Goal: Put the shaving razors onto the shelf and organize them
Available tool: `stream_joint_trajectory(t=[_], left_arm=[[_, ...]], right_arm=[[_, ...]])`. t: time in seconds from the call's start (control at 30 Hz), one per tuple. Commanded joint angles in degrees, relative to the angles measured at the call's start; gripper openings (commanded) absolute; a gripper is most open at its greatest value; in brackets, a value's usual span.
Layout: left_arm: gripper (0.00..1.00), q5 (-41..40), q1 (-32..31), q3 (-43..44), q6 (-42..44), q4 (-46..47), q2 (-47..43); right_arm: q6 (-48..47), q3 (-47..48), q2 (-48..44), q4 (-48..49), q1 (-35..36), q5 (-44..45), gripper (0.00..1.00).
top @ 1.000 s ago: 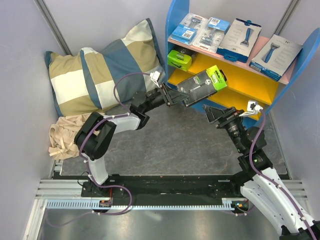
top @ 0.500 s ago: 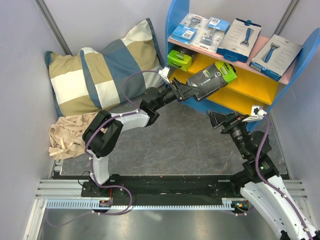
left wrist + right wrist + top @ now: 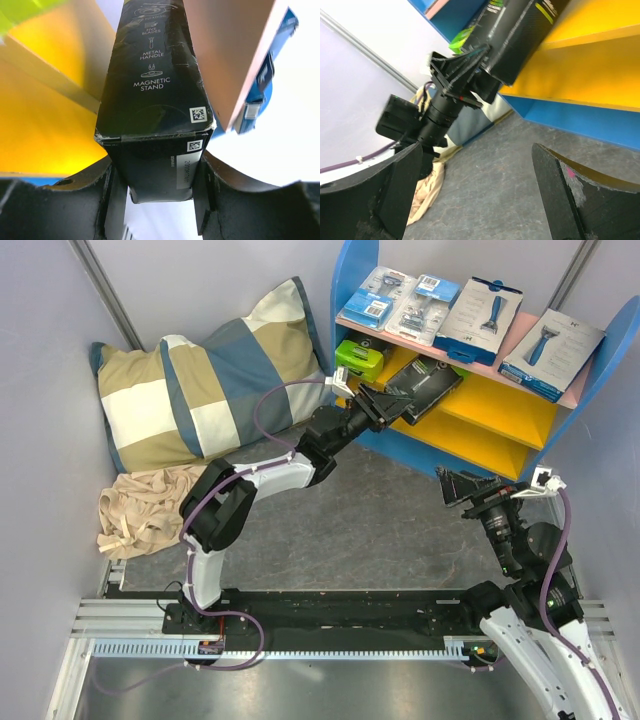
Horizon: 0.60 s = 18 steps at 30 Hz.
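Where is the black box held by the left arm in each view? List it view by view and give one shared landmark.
Top external: black box, upper middle, far end over the yellow board.
Left wrist: centre, running up from the left tool.
Right wrist: top centre, slanting over the board.
Shared landmark: the yellow board, beside the box in all three.

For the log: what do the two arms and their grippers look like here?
The left arm and right arm have white shells and black joints, each carrying a purple cable. The left gripper and right gripper are matte black with broad fingers; one right finger bears a pink mark.
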Motion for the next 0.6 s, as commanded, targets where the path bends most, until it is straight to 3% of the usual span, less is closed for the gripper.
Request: stream_joint_trajectory(t=[0.0, 0.33, 0.57], left_arm=[[0.02, -7.49, -0.09, 5.21, -1.69, 1.75, 0.16], [0.03, -13.47, -0.26, 11.89, -2.75, -6.69, 1.91], [0.19, -15.75, -0.35, 14.45, -4.77, -8.98, 3.06]], right_arm=[[-1.81, 2.75, -0.48, -3.13, -0.13, 1.88, 0.98], [-1.9, 2.93, -0.39, -4.45, -0.13, 1.71, 0.98], [-1.9, 3.1, -0.57, -5.07, -0.21, 1.53, 0.98]])
